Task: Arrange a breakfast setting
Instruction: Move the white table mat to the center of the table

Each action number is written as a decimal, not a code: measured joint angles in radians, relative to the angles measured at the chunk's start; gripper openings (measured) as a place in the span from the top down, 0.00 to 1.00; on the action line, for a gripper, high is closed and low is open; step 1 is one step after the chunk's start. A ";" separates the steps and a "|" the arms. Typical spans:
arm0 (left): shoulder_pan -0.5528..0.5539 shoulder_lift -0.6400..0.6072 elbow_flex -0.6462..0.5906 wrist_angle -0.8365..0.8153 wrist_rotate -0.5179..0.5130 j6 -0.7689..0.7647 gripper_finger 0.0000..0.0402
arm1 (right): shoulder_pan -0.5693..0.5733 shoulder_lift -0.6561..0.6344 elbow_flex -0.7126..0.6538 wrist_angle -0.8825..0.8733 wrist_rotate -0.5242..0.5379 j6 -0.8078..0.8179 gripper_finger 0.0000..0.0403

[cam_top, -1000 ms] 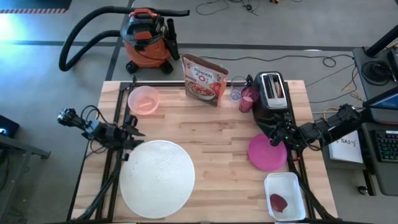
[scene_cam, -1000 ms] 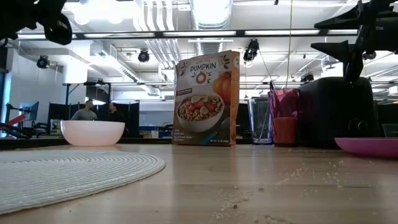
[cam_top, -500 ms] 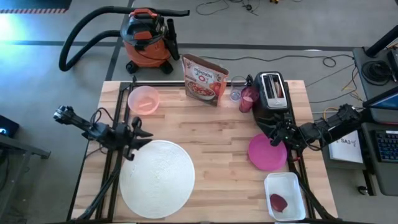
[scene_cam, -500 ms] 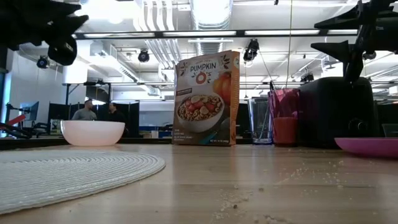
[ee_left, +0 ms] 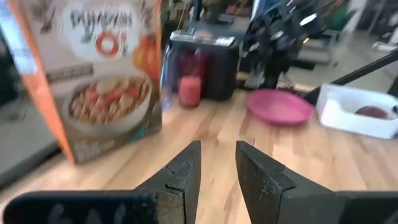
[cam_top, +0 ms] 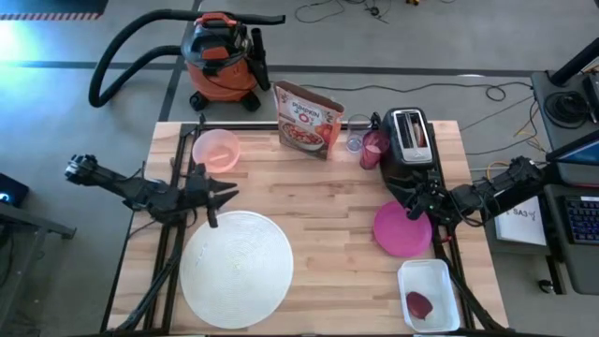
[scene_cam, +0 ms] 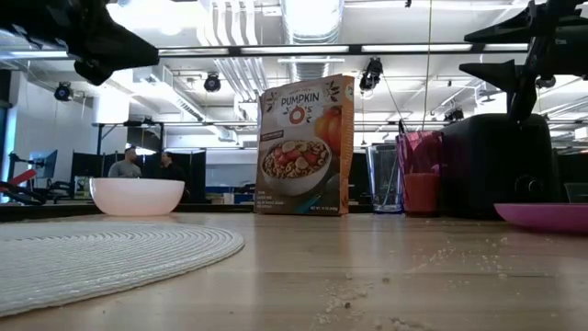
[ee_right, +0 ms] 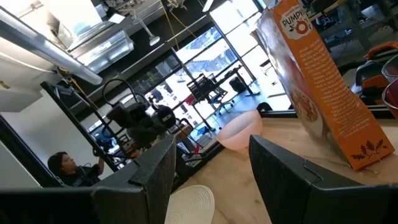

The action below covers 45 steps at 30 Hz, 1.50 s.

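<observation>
A grey concrete floor (cam_top: 421, 42) is seen around the pale wooden plank tabletop (cam_top: 318, 197), and black cables (cam_top: 487, 92) are strewn across it. An orange-and-black shop vacuum (cam_top: 220, 61) with a black hose is parked on that floor. White ducts and pipes (scene_cam: 276, 23) are hung under the ceiling, lit by long strip lights (scene_cam: 285, 49). Tall glazed windows (ee_right: 205, 68) are seen beyond. Two people (scene_cam: 138, 165) are seated far off among dark office furniture.

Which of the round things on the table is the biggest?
The white placemat near the left gripper; it is far wider than the pink bowl and the magenta plate.
</observation>
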 joint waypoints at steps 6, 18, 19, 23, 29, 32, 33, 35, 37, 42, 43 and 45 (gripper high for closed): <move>0.000 0.141 0.079 -0.231 0.050 -0.238 0.79 | 0.000 0.000 0.000 0.000 0.000 0.000 0.52; 0.000 0.503 0.066 -0.274 0.363 -0.605 0.79 | 0.000 0.000 0.000 0.000 0.000 0.000 0.52; 0.000 0.532 0.066 -0.273 0.396 -0.618 0.79 | 0.000 0.000 0.000 0.000 0.000 0.000 0.52; -0.010 0.633 0.083 -0.273 0.515 -0.645 0.79 | 0.000 0.000 0.000 0.000 0.000 0.000 0.52; -0.085 0.732 0.171 -0.330 0.557 -0.653 0.79 | 0.000 0.000 0.000 0.000 0.000 0.000 0.52; -0.147 0.778 0.208 -0.389 0.557 -0.715 0.79 | 0.000 0.000 0.000 0.000 0.000 0.000 0.52; -0.172 0.797 0.216 -0.395 0.558 -0.743 0.79 | 0.000 0.000 0.000 0.000 0.000 0.000 0.52; -0.222 0.833 0.231 -0.396 0.565 -0.795 0.79 | 0.000 0.000 0.000 0.000 0.000 0.000 0.52; -0.268 0.874 0.256 -0.395 0.575 -0.832 0.79 | 0.000 0.000 0.000 0.000 0.000 0.000 0.52; -0.342 0.970 0.345 -0.390 0.566 -0.844 0.79 | 0.000 0.000 0.000 0.000 0.000 0.000 0.52; -0.347 0.993 0.359 -0.397 0.561 -0.842 0.79 | 0.000 0.000 0.000 0.000 0.000 0.000 0.52; -0.351 1.039 0.382 -0.399 0.561 -0.832 0.79 | 0.000 0.000 0.000 0.000 0.000 0.000 0.52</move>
